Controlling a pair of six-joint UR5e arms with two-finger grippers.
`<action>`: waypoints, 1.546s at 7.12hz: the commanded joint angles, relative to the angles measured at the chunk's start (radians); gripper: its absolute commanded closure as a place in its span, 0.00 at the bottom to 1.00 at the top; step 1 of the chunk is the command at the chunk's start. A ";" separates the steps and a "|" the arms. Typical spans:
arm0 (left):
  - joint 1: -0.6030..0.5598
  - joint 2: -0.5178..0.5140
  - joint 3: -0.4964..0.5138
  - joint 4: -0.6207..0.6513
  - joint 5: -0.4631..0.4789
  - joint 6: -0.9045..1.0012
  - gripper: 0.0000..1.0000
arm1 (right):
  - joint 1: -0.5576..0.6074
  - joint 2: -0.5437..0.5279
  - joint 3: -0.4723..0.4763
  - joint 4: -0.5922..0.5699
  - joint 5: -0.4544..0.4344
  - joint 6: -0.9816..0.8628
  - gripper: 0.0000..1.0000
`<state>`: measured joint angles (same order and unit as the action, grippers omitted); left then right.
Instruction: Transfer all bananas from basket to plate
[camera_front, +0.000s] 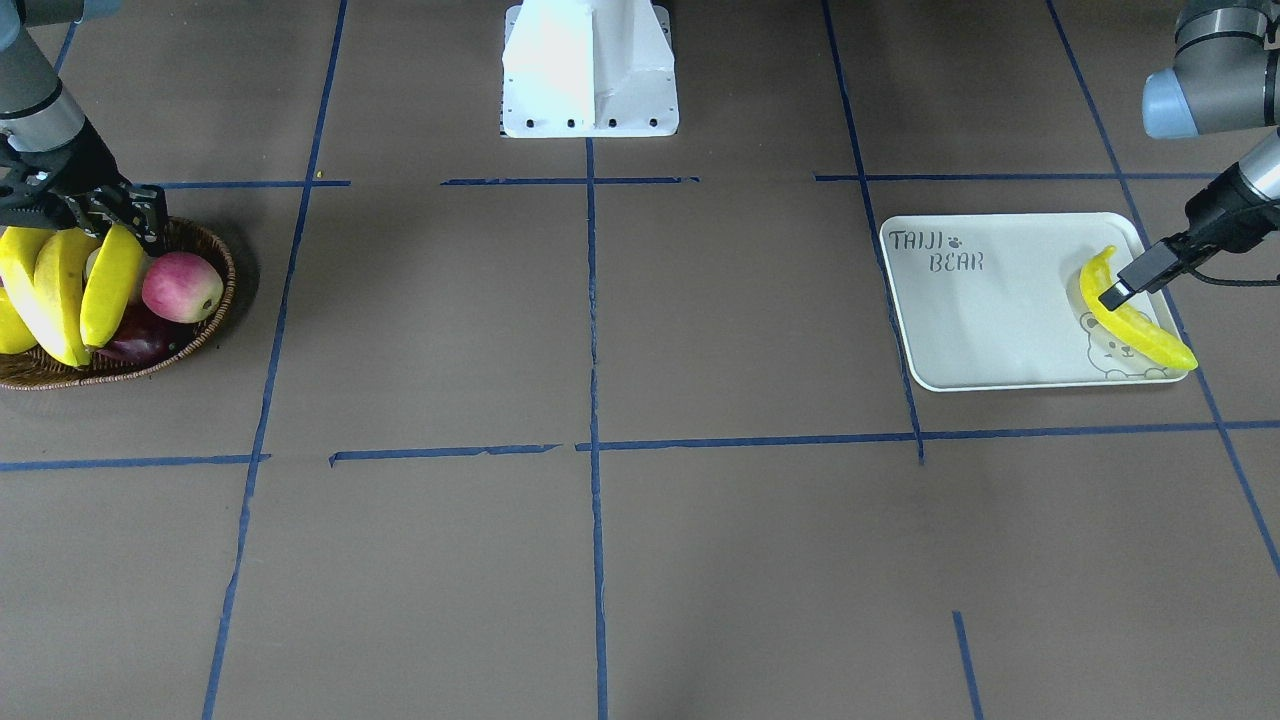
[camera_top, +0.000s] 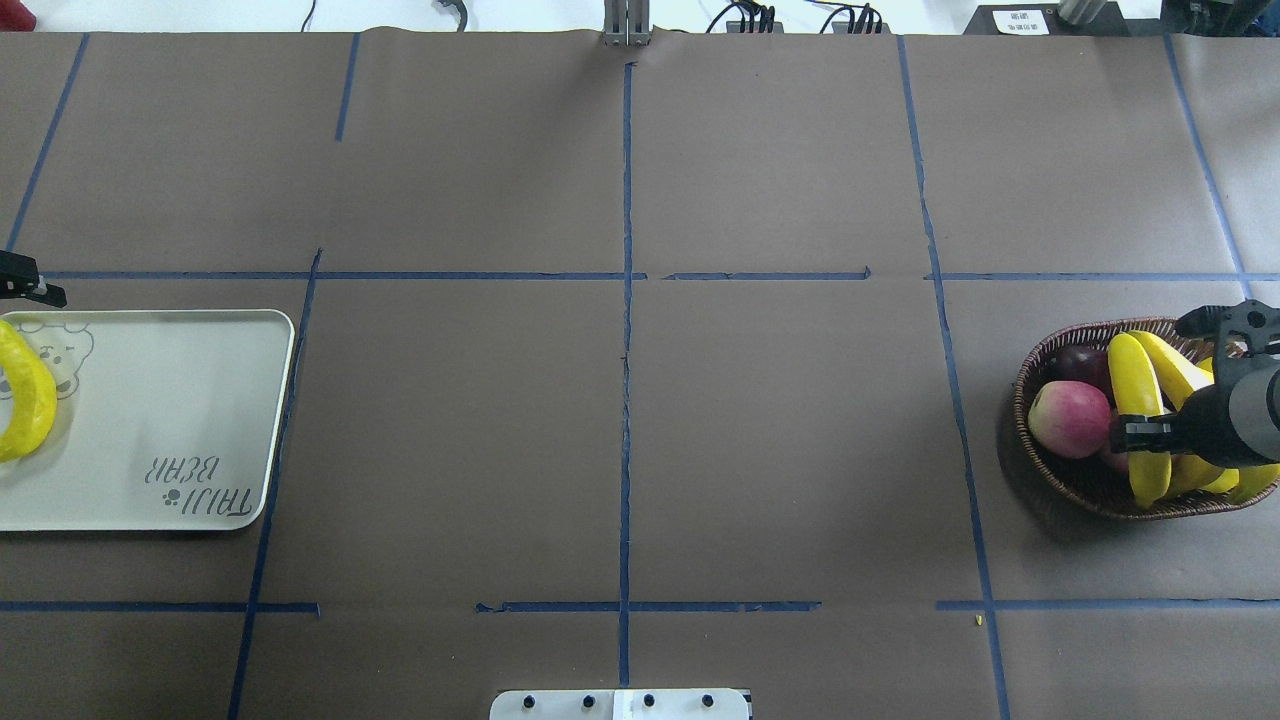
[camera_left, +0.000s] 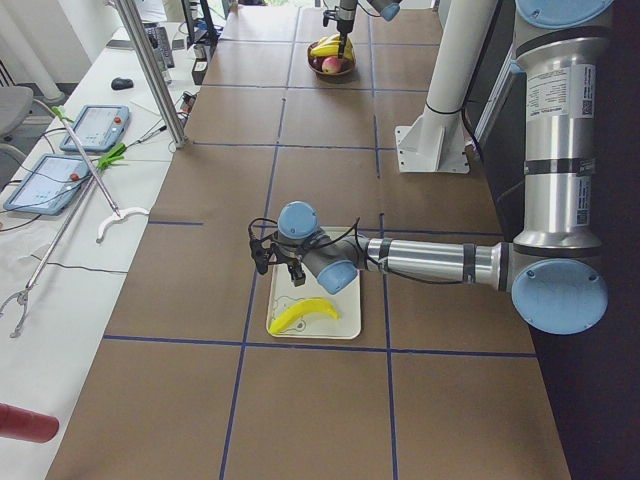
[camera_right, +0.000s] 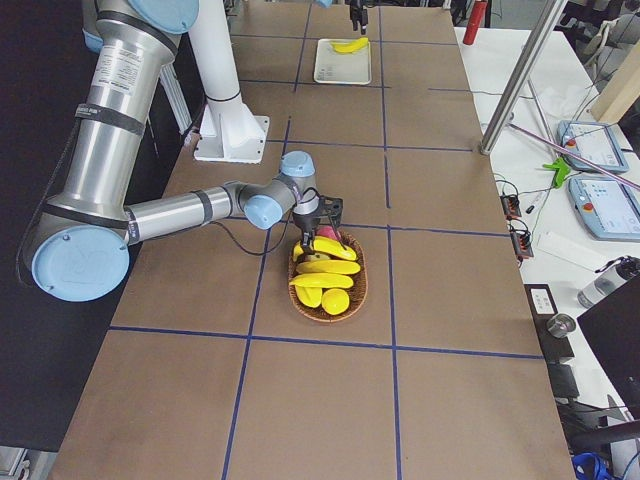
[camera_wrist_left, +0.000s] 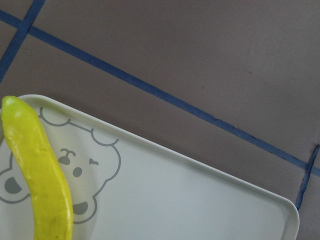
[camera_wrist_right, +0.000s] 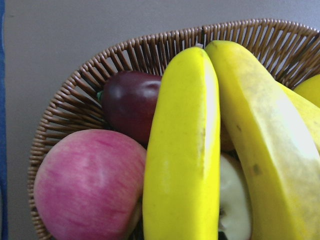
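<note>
Glossy, stiff and likely light but slippery, the bananas (camera_top: 1135, 400) in the basket (camera_top: 1050, 480) (camera_top: 1152, 377) lie under the partly open right claw, best pinched mid-length, while another banana (camera_front: 1140, 330) rests on the plate (camera_front: 980, 320) by the left claw (camera_front: 1118, 295), whose open-or-closed state cannot be told

Table (camera_top: 620, 420) bearing plate (camera_top: 150, 420), basket (camera_top: 1066, 482) and base (camera_front: 590, 70)

The brown-papered table, crossed by blue tape lines (camera_top: 627, 300), is carrying the plate at the robot's left end, the basket at its right end, and the white base at the robot's edge
</note>
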<state>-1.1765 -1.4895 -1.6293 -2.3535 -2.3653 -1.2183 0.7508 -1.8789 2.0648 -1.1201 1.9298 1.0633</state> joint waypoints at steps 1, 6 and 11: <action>0.000 0.000 0.002 -0.032 -0.002 -0.001 0.00 | 0.065 -0.002 0.075 -0.007 0.076 -0.003 0.82; 0.079 -0.040 -0.004 -0.271 -0.006 -0.006 0.00 | 0.147 0.107 0.030 0.246 0.259 -0.003 0.86; 0.199 -0.231 -0.053 -0.271 0.000 -0.393 0.00 | -0.021 0.372 -0.129 0.635 0.176 0.415 0.92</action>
<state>-1.0112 -1.6666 -1.6783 -2.6249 -2.3672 -1.5235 0.7986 -1.5636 1.9400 -0.5259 2.1893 1.3862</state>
